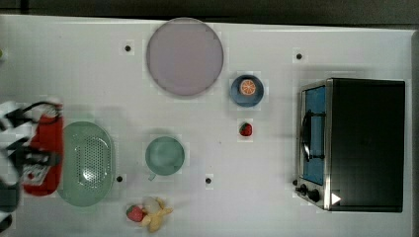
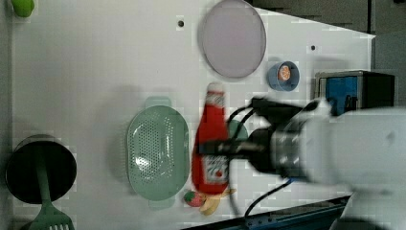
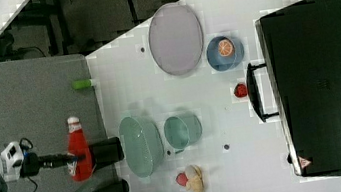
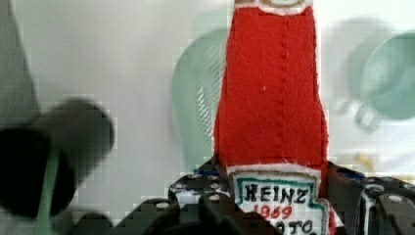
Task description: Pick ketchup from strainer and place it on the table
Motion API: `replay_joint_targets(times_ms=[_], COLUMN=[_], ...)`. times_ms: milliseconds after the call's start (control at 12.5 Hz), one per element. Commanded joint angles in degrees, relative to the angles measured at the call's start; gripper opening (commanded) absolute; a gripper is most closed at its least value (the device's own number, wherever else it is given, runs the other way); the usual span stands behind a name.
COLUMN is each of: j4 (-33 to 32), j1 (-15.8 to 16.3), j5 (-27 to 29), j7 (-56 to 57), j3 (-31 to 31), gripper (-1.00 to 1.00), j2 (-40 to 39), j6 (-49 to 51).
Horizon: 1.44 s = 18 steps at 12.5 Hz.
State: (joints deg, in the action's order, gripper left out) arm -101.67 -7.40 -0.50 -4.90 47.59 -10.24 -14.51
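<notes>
Ketchup (image 4: 271, 93) sits clamped at its label between the half-open pincer (image 4: 274, 205) fingers.

A robot lab: a white table (image 1: 74, 64) with bolt holes, toy food and a toaster oven (image 1: 353, 144).

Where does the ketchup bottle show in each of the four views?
Top view: ketchup at the far left, beside the strainer.
Left view: ketchup centre, right of the strainer.
Right view: ketchup lower left, left of the strainer.
Wrist view: ketchup centre, strainer behind.
Shared landmark: the strainer.
</notes>
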Motion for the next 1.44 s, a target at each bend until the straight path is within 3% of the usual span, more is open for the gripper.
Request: replay_joint_targets(times_ms=[80, 560, 880, 1120, 1440], j4=[1.2, -0.3, -4.5, -9.9, -20.3], j1=[-7.6, -12.5, -14.4, -15.0, -15.1], j5=[0.0, 0.0, 0.0, 0.0, 0.0], j7=[4.9, 6.4, 15.9, 17.7, 18.5], j3=[-5.7, -15.5, -22.3, -26.5, -29.4], gripper=[0.21, 0.21, 0.21, 0.21, 0.21], j2=[2.0, 3.4, 3.4, 3.4, 2.7], j6=[1.1, 1.1, 0.2, -4.2, -17.7])
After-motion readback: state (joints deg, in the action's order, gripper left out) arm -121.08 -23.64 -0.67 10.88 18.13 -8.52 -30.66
